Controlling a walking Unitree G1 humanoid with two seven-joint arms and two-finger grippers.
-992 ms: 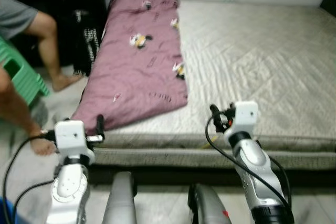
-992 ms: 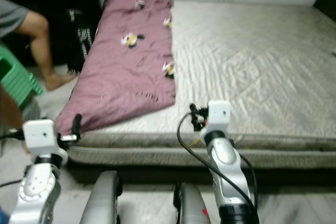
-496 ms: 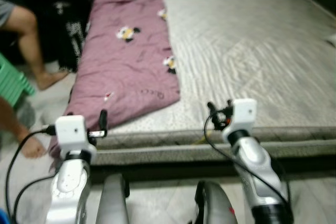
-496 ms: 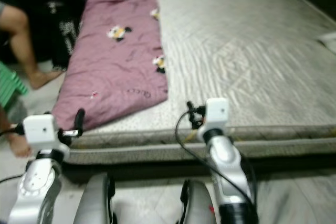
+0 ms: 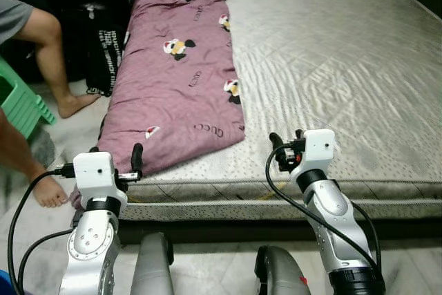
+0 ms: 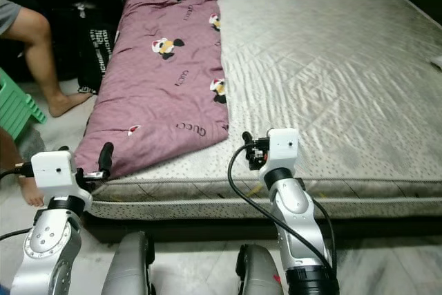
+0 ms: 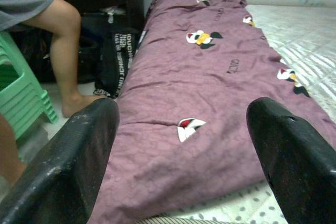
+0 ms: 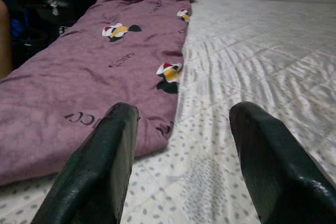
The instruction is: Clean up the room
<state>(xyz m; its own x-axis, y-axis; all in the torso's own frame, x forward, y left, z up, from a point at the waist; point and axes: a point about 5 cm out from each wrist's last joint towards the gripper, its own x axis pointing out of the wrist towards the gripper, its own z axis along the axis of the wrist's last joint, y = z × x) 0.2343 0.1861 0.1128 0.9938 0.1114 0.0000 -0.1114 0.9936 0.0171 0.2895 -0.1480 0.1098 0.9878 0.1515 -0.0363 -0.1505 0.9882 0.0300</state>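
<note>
Tidying looks barely begun: the quilt [image 5: 176, 67] lies folded in a long strip on the bed [image 5: 331, 60], just ahead of the left gripper. Left gripper [image 7: 184, 150] and right gripper [image 8: 181, 145] hover spread apart, empty.

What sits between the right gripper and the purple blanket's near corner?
Just bare mattress lies between the right gripper and the purple blanket; the right wrist view confirms it.
</note>
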